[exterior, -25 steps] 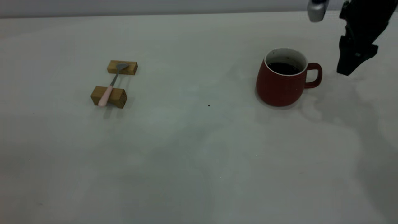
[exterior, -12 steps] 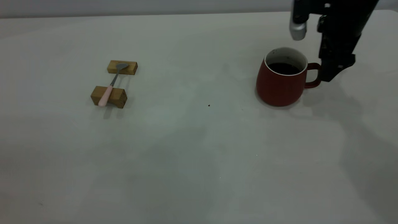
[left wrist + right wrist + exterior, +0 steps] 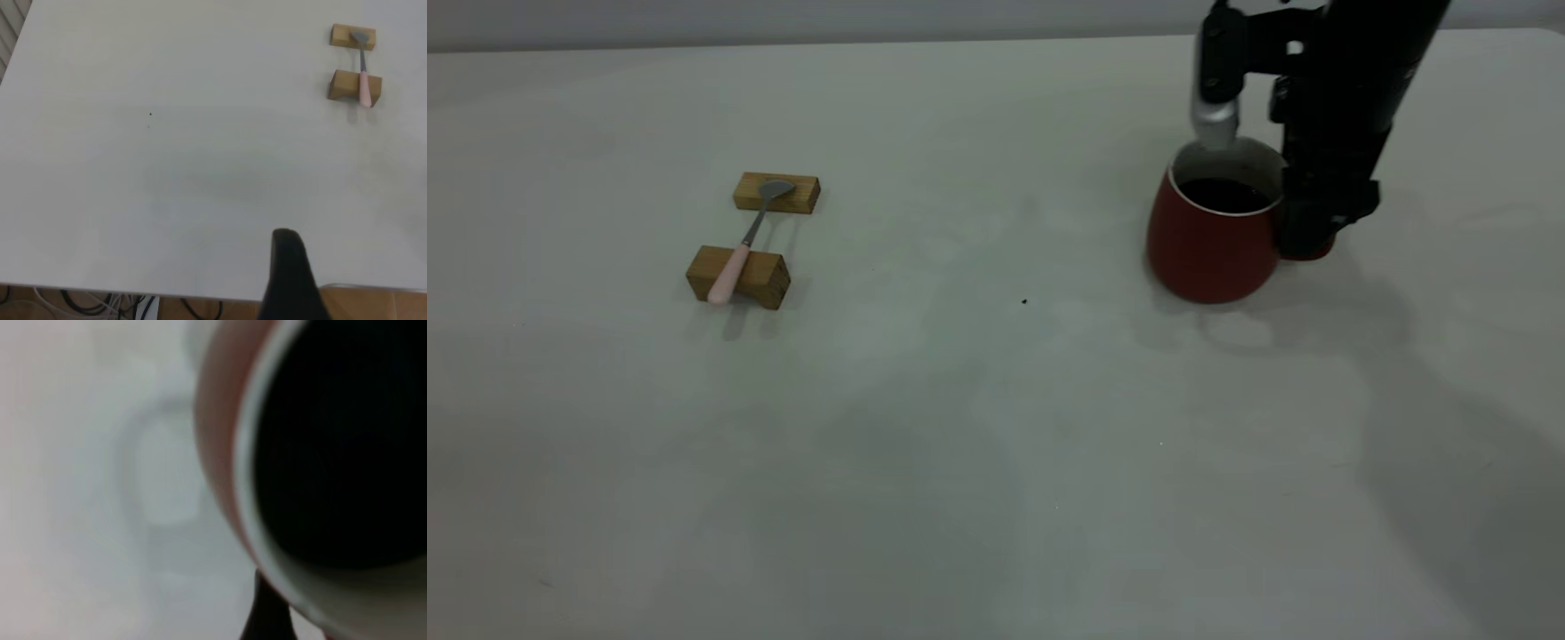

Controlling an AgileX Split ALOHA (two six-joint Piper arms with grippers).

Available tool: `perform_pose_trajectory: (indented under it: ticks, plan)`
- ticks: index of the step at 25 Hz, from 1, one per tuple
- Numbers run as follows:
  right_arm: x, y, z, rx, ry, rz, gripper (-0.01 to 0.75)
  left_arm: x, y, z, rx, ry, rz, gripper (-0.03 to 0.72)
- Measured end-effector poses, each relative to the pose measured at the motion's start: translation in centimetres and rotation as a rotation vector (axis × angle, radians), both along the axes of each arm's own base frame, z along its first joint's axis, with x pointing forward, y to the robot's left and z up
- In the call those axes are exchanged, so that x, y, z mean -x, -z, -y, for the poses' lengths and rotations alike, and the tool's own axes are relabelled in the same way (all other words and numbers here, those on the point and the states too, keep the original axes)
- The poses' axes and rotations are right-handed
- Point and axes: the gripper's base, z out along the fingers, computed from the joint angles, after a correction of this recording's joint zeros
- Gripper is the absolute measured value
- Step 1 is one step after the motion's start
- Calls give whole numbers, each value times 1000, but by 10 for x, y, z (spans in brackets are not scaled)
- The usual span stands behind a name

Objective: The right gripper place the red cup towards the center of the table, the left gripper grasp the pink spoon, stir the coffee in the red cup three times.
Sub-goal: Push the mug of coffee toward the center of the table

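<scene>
The red cup (image 3: 1205,244) stands at the right of the table (image 3: 978,400), with dark coffee (image 3: 1223,194) inside. My right gripper (image 3: 1307,233) is down at the cup's handle side and hides the handle. The right wrist view shows the cup's wall (image 3: 217,433) and the coffee (image 3: 347,440) very close, with the right gripper (image 3: 267,613) beside the wall. The pink spoon (image 3: 740,244) lies across two tan wooden blocks at the left, also seen as the spoon (image 3: 364,79) in the left wrist view. My left gripper (image 3: 287,267) hovers over the table's edge, far from the spoon.
The spoon's grey bowl rests on the far block (image 3: 776,193) and its pink handle on the near block (image 3: 738,277). A small dark speck (image 3: 1024,301) lies mid-table. Cables (image 3: 100,307) hang below the table edge (image 3: 133,290).
My right arm swung in from the far right and came down at the cup's handle. The cup has shifted slightly left. The spoon and blocks have not moved.
</scene>
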Motion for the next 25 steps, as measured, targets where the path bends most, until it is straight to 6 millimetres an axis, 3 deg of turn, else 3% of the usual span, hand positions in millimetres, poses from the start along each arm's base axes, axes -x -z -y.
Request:
perform_pose_trajectory:
  ticks: [15, 25]
  plan:
    - [19, -2, -78, -150, -9, 47, 624, 0, 0, 0, -1, 1, 0, 583]
    - [27, -2, -104, -228, 35, 54, 615, 0, 0, 0, -1, 1, 0, 583]
